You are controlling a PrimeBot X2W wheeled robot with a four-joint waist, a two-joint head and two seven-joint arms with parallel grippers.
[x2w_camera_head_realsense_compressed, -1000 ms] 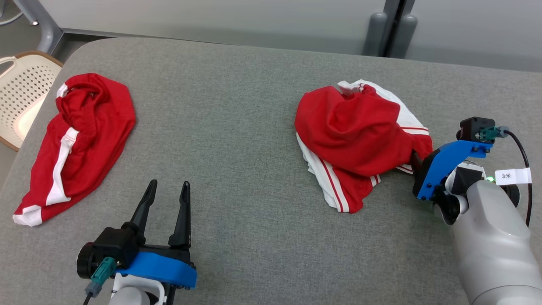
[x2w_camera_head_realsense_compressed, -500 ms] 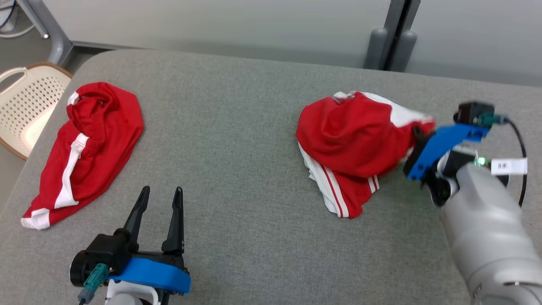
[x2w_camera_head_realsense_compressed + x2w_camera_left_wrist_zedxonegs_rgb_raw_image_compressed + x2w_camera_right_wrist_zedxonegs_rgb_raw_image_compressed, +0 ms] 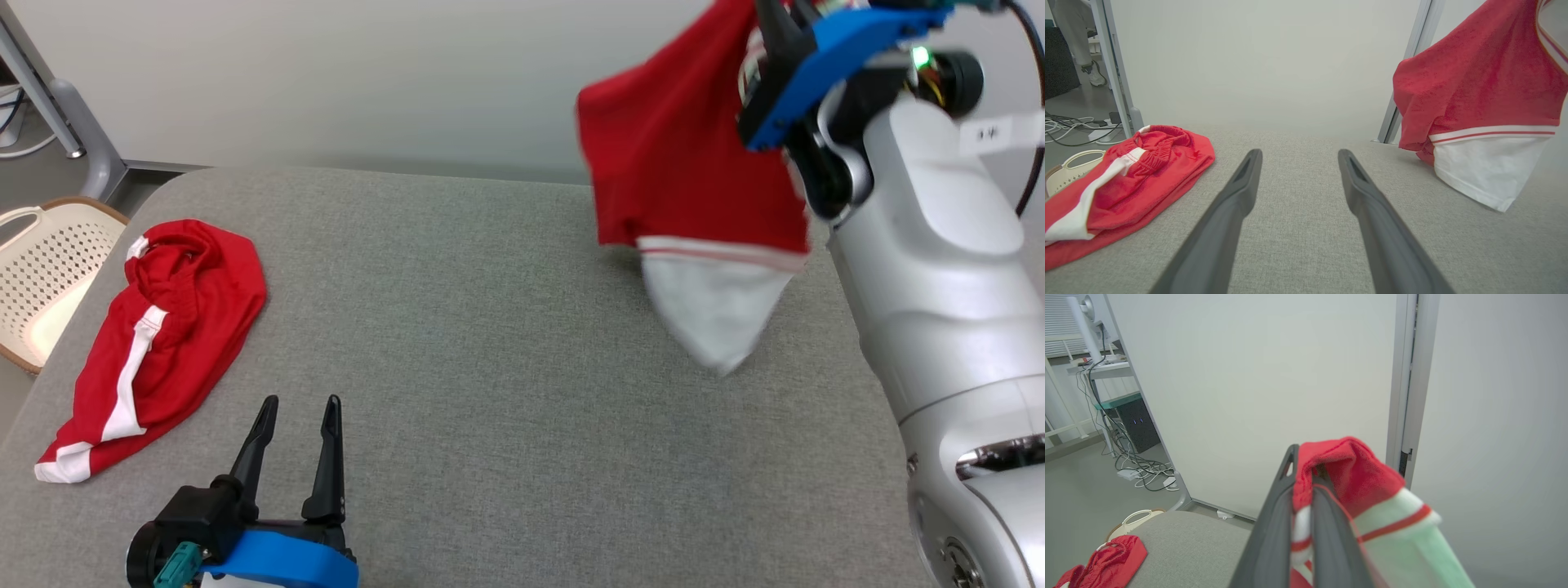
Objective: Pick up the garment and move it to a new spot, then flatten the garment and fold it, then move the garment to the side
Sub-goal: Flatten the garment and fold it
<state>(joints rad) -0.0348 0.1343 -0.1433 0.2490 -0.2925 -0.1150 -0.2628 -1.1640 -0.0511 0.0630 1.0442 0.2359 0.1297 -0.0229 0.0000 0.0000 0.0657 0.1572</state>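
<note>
Head view, upper right: holds the garment aloft with the right tool, shut tight on a bunched red-and-white edge. Hangs it over the far right part of the desk, white lower panel lowest and apparently just clear of the surface. Rests the left tool low at the near left, spread wide, gripping nothing.

Pinches only a narrow fold of cloth, judging by the right wrist view. Could lose it on a fast swing or a sudden stop, dropping the piece in a heap, or off the desk's far or right edge, both close under the hang.

Carries it doubled and twisted, not by two corners. Will probably set it down crumpled, with the white panel tucked under if dragged sideways while lowering. Would make flattening slower and call for a second grip from the left tool.

Must also mind the red shorts lying at the desk's left, near the basket. Risks overlap or tangling if placed too far that way.

May snag the dangling hem on the left tool's open fingers if swept low across the near side.
</note>
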